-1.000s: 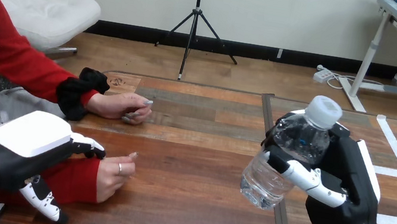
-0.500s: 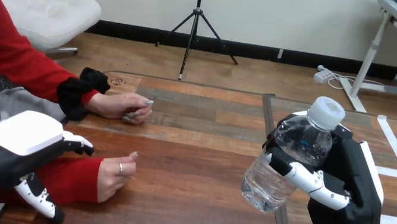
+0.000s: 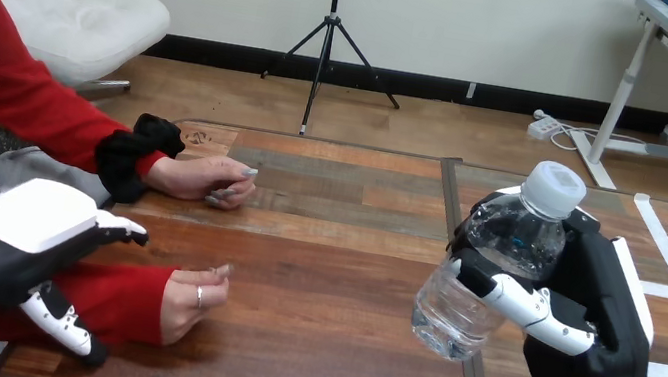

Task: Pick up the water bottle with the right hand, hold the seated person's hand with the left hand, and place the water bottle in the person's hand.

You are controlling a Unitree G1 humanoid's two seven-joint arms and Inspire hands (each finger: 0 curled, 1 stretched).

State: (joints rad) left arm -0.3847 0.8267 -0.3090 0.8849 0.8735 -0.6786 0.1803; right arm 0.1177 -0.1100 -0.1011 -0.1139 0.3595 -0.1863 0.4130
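The right robot hand (image 3: 592, 326) is clamped on the water bottle (image 3: 487, 273), its thumb across the clear body on the near side and its fingers behind it. The bottle is at the right of the scene, raised above the desk (image 3: 330, 249) and tilted, with its white cap (image 3: 553, 190) up and leaning to the right and its base toward the left.

At the near left, the left robot hand (image 3: 30, 227) sits over the red sleeve (image 3: 115, 301) of the person's near forearm. Its fingers and thumb are apart, fingers on the far side of the sleeve and thumb on the near side; I cannot tell whether they touch it.

The person's near hand (image 3: 189, 299) lies on the desk just right of the left robot hand, loosely curled. The person's far hand (image 3: 210, 179) rests on the desk further back, well apart from the bottle.
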